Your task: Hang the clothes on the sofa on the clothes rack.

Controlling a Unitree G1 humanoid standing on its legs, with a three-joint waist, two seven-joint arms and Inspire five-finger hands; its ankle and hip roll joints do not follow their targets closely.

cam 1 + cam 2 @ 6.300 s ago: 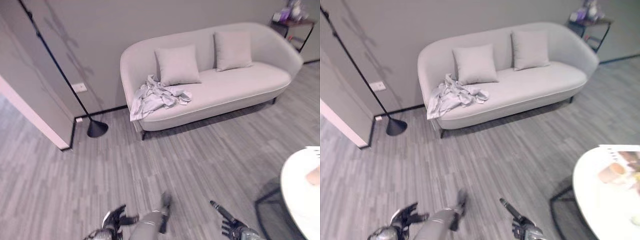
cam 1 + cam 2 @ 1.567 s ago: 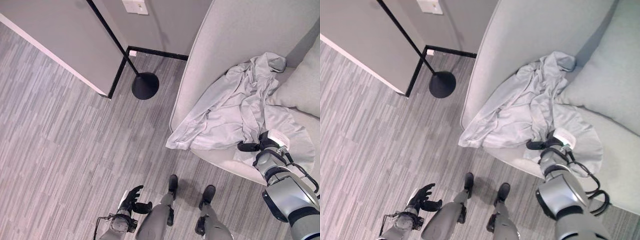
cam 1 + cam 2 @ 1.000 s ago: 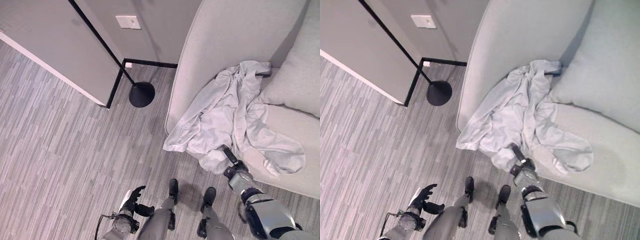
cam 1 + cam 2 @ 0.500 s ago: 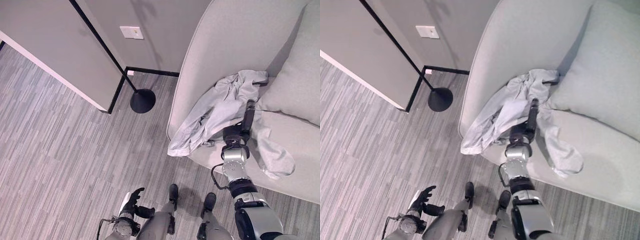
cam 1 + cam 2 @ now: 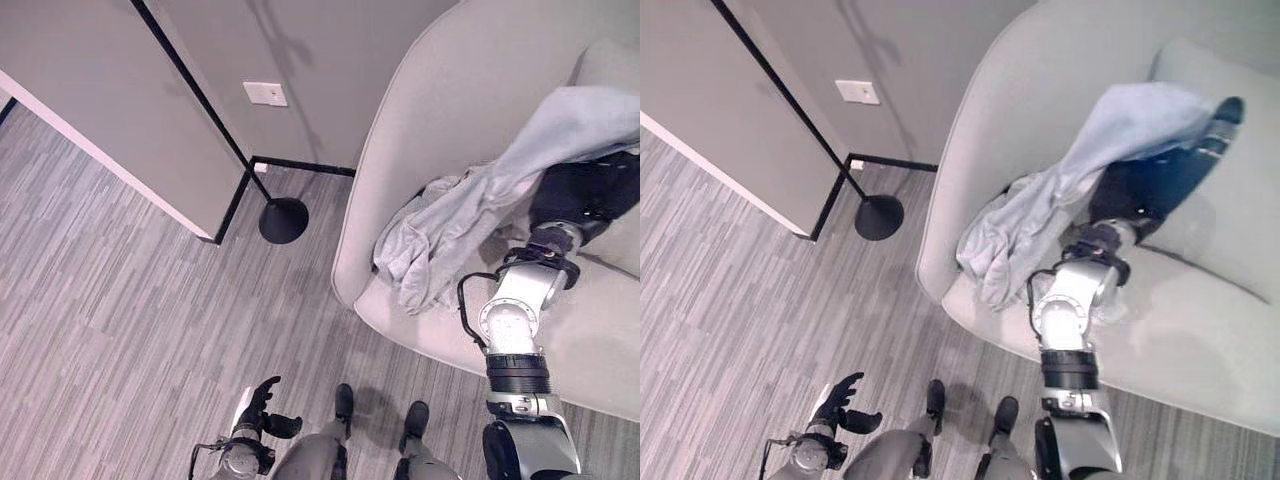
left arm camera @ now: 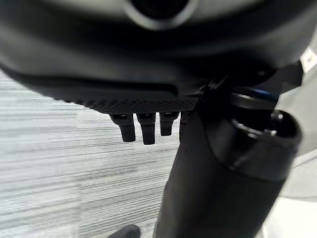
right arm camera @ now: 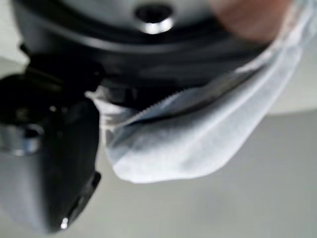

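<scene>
A light grey garment (image 5: 470,215) hangs draped over my right hand (image 5: 1150,185), which is raised above the seat of the pale sofa (image 5: 430,100). One visible finger sticks out straight past the cloth toward the cushion. The garment's lower end trails down in a bunch by the sofa's left armrest end. In the right wrist view a fold of the garment (image 7: 198,144) runs across the hand (image 7: 49,148) beside the thumb. My left hand (image 5: 262,395) hangs low over the floor, fingers (image 6: 143,129) relaxed and holding nothing.
A black stand with a slanting pole and a round base (image 5: 283,220) rests on the floor left of the sofa, by a wall corner (image 5: 130,110). A pale cushion (image 5: 1230,220) lies on the sofa behind my right hand. Grey plank floor stretches to the left.
My right hand has risen and swung toward the cushion, lifting part of the garment while much of it is still on the seat. The left hand has stayed put.
</scene>
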